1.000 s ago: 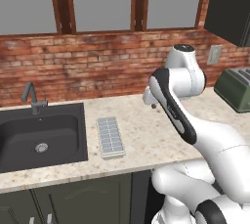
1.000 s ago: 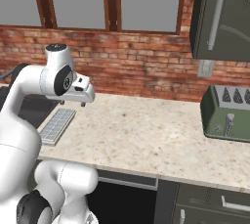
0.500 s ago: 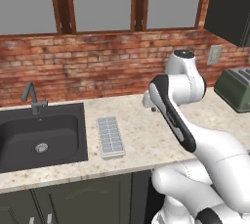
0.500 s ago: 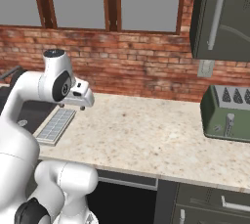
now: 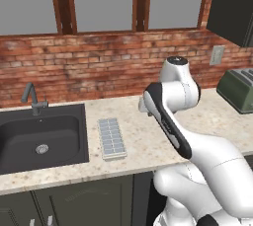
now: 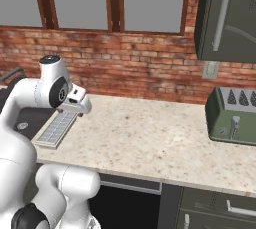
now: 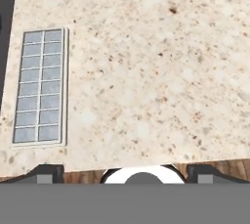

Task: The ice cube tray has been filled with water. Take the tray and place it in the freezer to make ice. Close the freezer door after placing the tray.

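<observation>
Tray (image 5: 111, 137) lies flat, long axis parallel to sink (image 5: 42, 136) edge.

Seen from behind the arm at left and right, both base views facing forward and down at the counter (image 5: 143, 146) before the brick wall (image 5: 99, 67), sharing the ice cube tray (image 5: 111, 137) by the sink (image 5: 42, 133), with the hand view straight down, nearer.

Speckled stone counter (image 7: 146, 71), matt plastic ice cube tray (image 7: 40, 87).
</observation>
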### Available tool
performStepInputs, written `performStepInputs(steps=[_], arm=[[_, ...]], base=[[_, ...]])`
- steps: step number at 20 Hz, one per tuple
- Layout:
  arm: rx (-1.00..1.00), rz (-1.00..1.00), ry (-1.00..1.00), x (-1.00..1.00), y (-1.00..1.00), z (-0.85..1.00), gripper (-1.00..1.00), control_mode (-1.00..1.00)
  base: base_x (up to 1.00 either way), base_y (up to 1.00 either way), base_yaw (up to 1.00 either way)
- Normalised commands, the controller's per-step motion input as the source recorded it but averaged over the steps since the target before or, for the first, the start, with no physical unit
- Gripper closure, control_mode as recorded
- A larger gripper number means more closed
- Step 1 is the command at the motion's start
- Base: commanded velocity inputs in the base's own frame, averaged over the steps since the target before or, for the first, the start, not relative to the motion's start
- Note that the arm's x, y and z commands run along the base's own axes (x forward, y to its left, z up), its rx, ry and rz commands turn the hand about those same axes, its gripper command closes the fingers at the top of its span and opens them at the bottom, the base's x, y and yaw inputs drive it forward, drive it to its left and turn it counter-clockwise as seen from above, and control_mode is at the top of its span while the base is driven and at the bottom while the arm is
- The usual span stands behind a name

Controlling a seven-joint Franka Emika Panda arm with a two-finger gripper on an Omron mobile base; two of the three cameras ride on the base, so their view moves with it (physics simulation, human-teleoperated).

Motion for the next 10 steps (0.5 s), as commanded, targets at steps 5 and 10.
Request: performStepInputs(steps=[5,10], arm=[[0.00,-0.20,-0.02,0.05,0.31,-0.22,-1.00,-1.00],[0.02,-0.22,-0.09,0.14,0.27,-0.32,-1.00,-1.00]], base=[[0.00,0.00,0.00],[0.00,0.00,0.00]])
